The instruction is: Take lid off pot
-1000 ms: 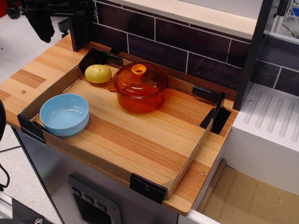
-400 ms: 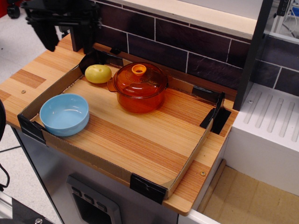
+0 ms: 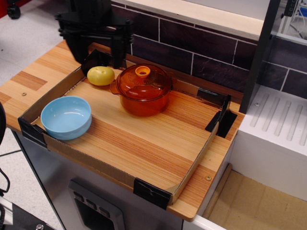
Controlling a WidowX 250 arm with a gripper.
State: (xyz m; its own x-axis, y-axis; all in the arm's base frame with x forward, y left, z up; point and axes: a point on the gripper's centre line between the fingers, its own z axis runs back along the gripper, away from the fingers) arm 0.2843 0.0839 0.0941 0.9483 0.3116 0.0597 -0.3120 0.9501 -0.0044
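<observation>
The translucent amber-orange lid (image 3: 145,82) sits closed on the amber-orange pot (image 3: 142,104), its small orange ring knob (image 3: 142,72) on top. The pot stands at the back middle of the wooden board. My black gripper (image 3: 96,53) hangs above the back left corner, over and behind the yellow fruit, left of the pot and apart from it. Its two fingers (image 3: 73,48) stand wide apart with nothing between them.
A yellow round fruit (image 3: 100,75) lies just left of the pot. A light blue bowl (image 3: 66,116) stands front left. A low cardboard rim (image 3: 91,165) with black taped corners rings the board. Dark tile wall (image 3: 192,43) behind; white drainer (image 3: 280,129) at right.
My gripper has moved right from the far upper left corner toward the pot, and now hangs above the fruit. The pot, lid, bowl and fruit have not moved.
</observation>
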